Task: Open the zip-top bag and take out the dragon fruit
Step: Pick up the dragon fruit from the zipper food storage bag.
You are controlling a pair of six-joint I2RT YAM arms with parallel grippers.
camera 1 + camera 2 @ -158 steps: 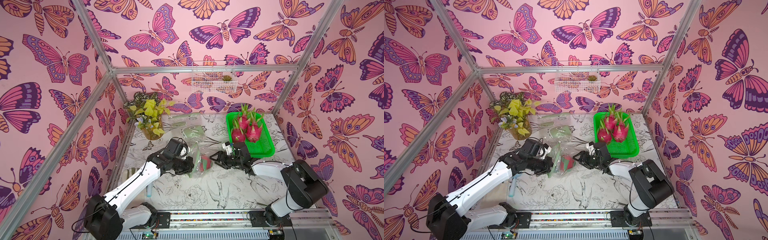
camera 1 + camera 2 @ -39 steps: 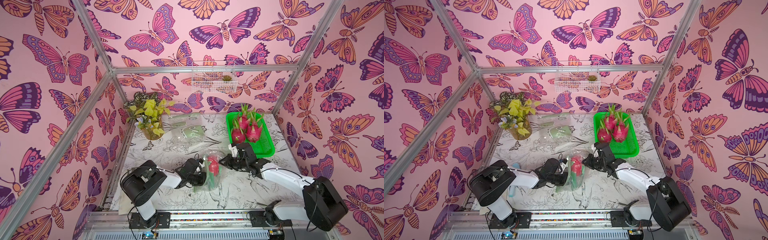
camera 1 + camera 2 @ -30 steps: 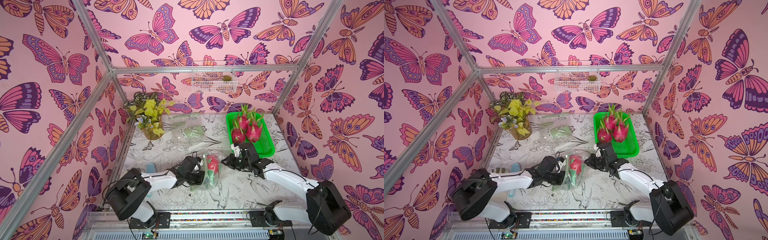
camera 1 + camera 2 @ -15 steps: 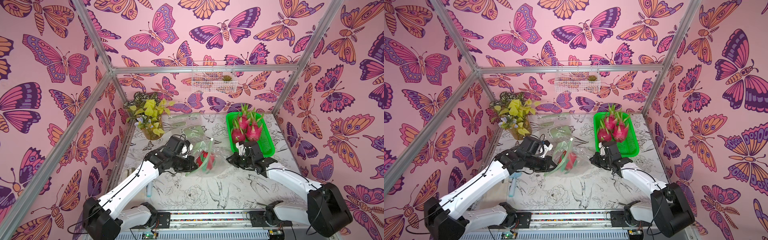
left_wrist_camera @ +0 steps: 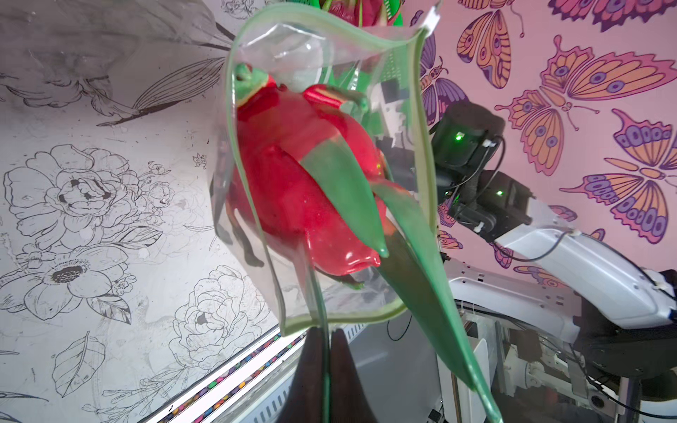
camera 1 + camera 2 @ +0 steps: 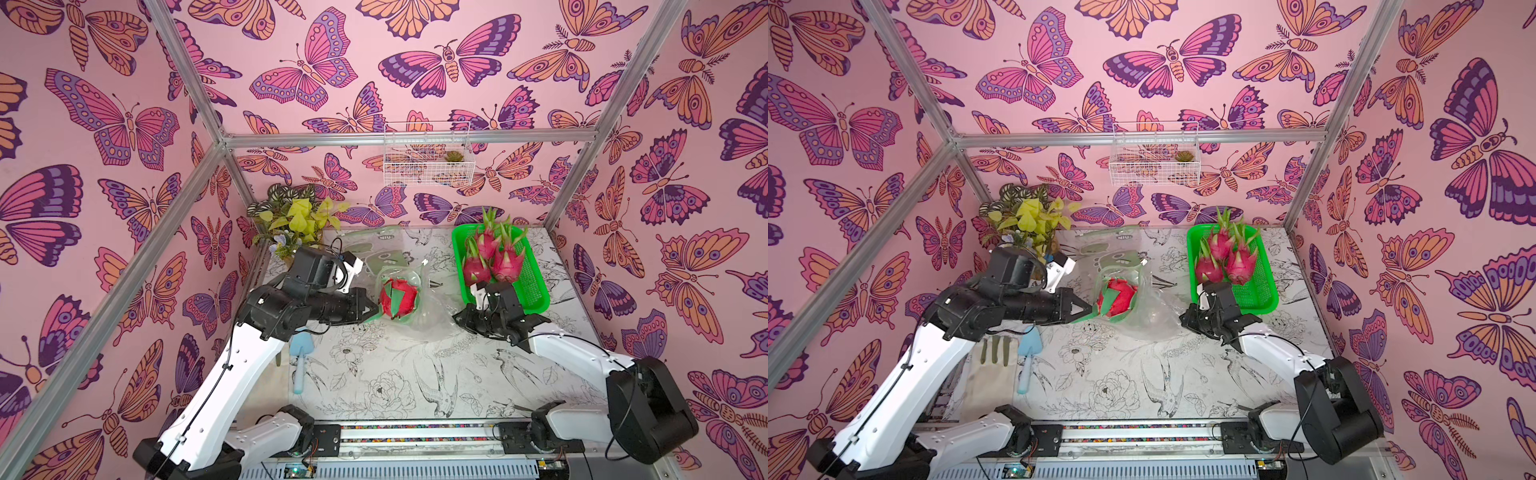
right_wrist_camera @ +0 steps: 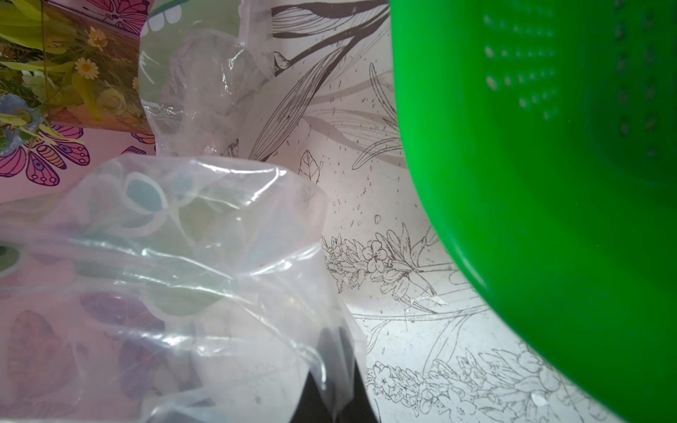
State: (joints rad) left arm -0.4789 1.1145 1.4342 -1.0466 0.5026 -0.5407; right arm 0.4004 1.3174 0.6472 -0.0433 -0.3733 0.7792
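- Against a second ago, the zip-top bag (image 6: 430, 318) hangs higher and a little more toward 12 o'clock over the tabletop (image 6: 374, 374). Its green zip mouth now gapes toward 9 o'clock.
- The left fingers (image 6: 368, 308) are closed on the mouth rim. The right fingers (image 6: 1187, 320) are closed on the clear bottom film, at 3 o'clock of the bag.
- The dragon fruit (image 6: 399, 296) sits inside, just behind the mouth. So I judge the opening done and the taking out not yet.
- Around: a green tray (image 6: 534, 293) with three more dragon fruits (image 6: 494, 257) at 2 o'clock, an empty bag (image 6: 374, 253) at 12, a potted plant (image 6: 297, 220) at 10, and a blue trowel (image 6: 300, 357) at 8.
- Both pairs of fingers are busy, and one long green scale pokes past the rim and may catch.
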